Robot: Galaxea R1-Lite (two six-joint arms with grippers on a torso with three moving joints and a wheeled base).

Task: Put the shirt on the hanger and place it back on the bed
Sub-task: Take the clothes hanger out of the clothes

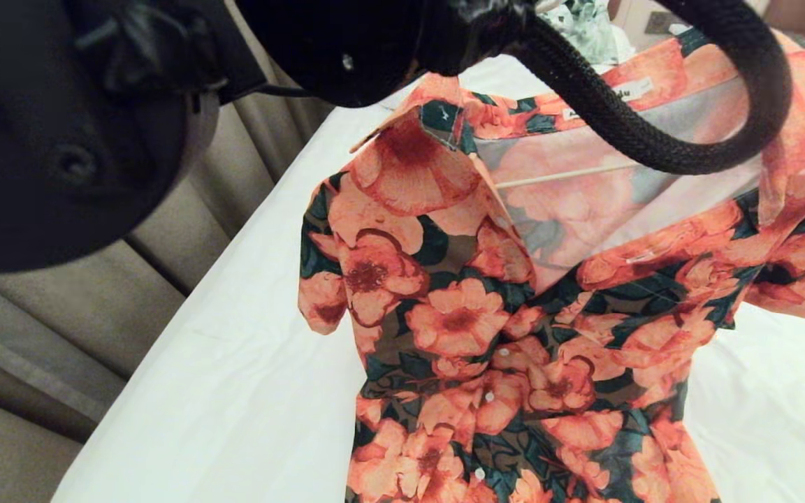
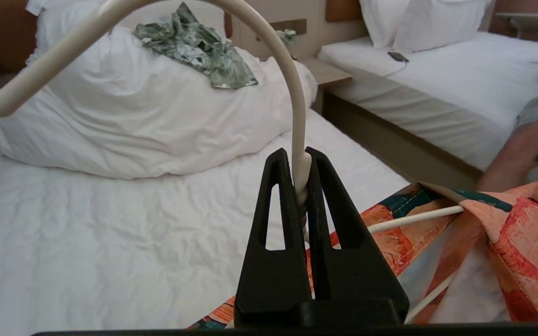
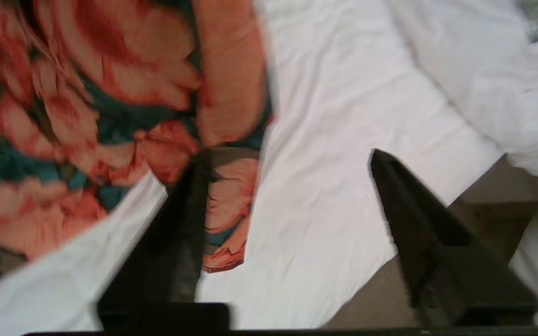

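Left claw (image 2: 301,186) clamps the stiff hanger (image 2: 297,116) below its hook, limp shirt (image 1: 514,335) draped beneath; right claw (image 3: 287,196) released.

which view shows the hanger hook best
The left wrist view: the hanger hook curves above the left tool, shut on its neck. The head view shows only a thin bar inside the shirt; the right wrist view shows none.

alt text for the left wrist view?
The left gripper is clamped on the neck of the hanger, the shirt draped on its wire, above the bed with a bunched duvet.
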